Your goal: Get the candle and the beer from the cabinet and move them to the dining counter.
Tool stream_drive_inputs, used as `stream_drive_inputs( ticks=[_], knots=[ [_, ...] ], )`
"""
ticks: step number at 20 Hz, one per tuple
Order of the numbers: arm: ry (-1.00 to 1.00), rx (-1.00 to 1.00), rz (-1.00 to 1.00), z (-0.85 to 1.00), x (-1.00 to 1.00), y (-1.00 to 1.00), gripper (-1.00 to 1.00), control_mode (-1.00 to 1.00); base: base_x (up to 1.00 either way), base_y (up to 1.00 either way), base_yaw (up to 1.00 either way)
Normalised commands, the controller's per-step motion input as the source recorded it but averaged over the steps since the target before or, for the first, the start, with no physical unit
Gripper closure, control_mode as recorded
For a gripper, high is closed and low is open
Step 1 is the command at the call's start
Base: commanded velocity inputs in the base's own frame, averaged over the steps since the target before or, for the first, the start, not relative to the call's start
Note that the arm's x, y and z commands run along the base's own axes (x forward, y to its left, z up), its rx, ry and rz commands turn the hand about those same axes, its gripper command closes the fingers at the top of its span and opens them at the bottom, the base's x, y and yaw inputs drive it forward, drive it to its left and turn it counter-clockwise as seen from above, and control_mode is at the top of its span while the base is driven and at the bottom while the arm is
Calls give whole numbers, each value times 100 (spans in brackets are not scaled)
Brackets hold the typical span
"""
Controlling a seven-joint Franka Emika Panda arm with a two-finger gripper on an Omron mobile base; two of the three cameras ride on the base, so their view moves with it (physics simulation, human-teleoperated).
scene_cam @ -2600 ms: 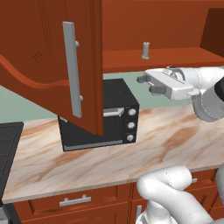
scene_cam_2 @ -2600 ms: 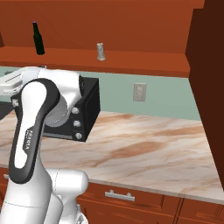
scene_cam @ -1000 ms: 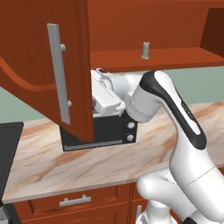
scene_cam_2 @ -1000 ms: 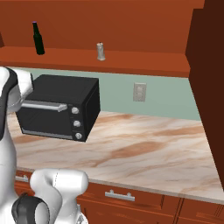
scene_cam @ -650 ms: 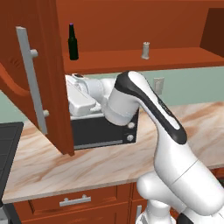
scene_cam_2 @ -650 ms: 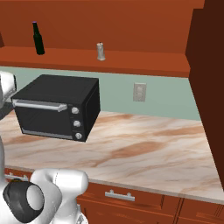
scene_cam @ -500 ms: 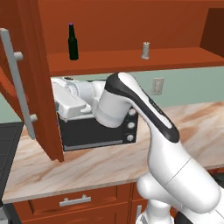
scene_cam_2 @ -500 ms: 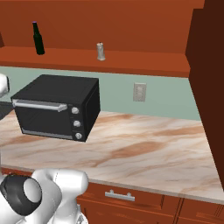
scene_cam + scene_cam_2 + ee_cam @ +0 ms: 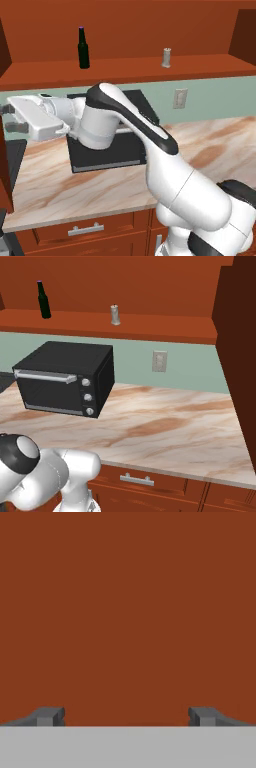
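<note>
A white robot arm with dark joints reached far to its left across a kitchen counter, its two-finger gripper (image 9: 11,117) pointing at the red-brown wooden door of the wall cabinet (image 9: 6,165), whose edge showed at the left margin of the left base view. In the hand view the two dark fingertips (image 9: 49,716) stood wide apart with nothing between them, facing a flat expanse of red-brown wood close ahead. The slim dark green glass beer bottle (image 9: 83,48) with its purple-blue cap stood upright on the open cabinet shelf (image 9: 125,70), toward the left. The small pale grey stubby candle (image 9: 166,57) stood upright on the same shelf, well apart from the bottle and to its right. Below the shelf a black toaster oven (image 9: 65,378) sat on the beige marbled stone countertop (image 9: 165,431), and the arm's forearm passed in front of it in the left base view. Neither object had yet been collected, and the dining counter could not be seen. Judging from this pose, the main risk was the hand pressing into the door, since the wood looked very near the fingertips. A swing up toward the shelf could also clip the shelf edge or the oven top. The bottle, tall and narrow, seemed likely to topple if nudged by a finger rather than squarely gripped.
</note>
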Motion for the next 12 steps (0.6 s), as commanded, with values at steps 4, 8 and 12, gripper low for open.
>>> stream_drive_inputs(
  ticks=[4, 8, 12],
  knots=[
    [0, -2, 0, 0, 0, 49, -100, -100, 0, 0, 0],
    [0, -4, -2, 0, 18, 59, -100, -100, 0, 0, 0],
    [-2, 0, -2, 1, 13, -1, -100, -100, 0, 0, 0]
  ],
)
